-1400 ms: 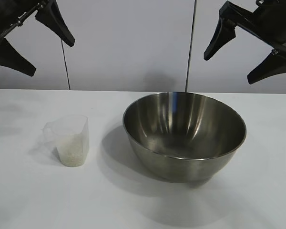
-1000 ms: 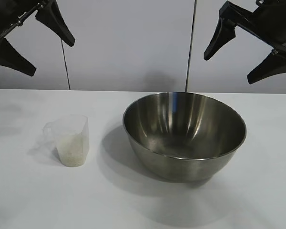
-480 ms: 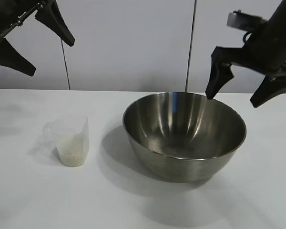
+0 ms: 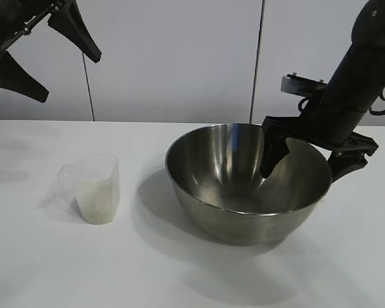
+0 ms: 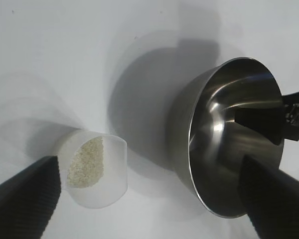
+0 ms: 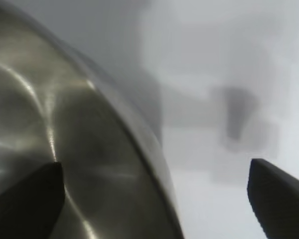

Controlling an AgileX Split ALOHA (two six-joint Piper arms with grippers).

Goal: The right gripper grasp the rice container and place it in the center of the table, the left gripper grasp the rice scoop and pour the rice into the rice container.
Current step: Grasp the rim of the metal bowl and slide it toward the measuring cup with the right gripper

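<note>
A: What could go wrong from here?

B: Left to right: the left pincer [image 4: 42, 61] hangs wide open above the worktop [image 4: 38, 256], idle. Below it the rice scoop [image 4: 93, 189] stands upright with the rice [image 4: 96, 202] inside, well apart from the rice container [image 4: 247, 183]. The right pincer [image 4: 308, 157] straddles the container's right rim, one finger inside, one outside, not yet pinched shut. A shallow bite on that slick steel wall could slip, likely tipping or skidding the container.

A: And what differs from earlier?

B: The right pincer was high above the container; it has come down over the rim. Scoop, container and left pincer are unchanged.
</note>
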